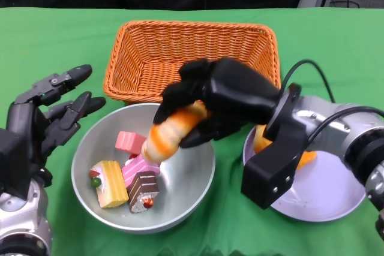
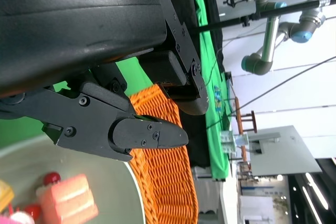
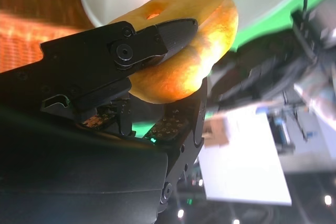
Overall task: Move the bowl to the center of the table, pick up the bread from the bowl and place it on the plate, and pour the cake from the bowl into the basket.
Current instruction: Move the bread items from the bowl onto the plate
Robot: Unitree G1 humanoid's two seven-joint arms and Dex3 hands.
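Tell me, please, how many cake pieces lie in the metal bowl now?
4 in the bowl: a pink piece near the far side, a yellow piece on the left, a pink-topped piece in the middle, a brown striped piece in front. The held bread may hide more.

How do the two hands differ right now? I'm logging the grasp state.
The right hand grips the bread above the bowl; the left hand holds nothing. The right hand's fingers curl on the bread; the left's fingers are spread beside the bowl's rim. Both are black.
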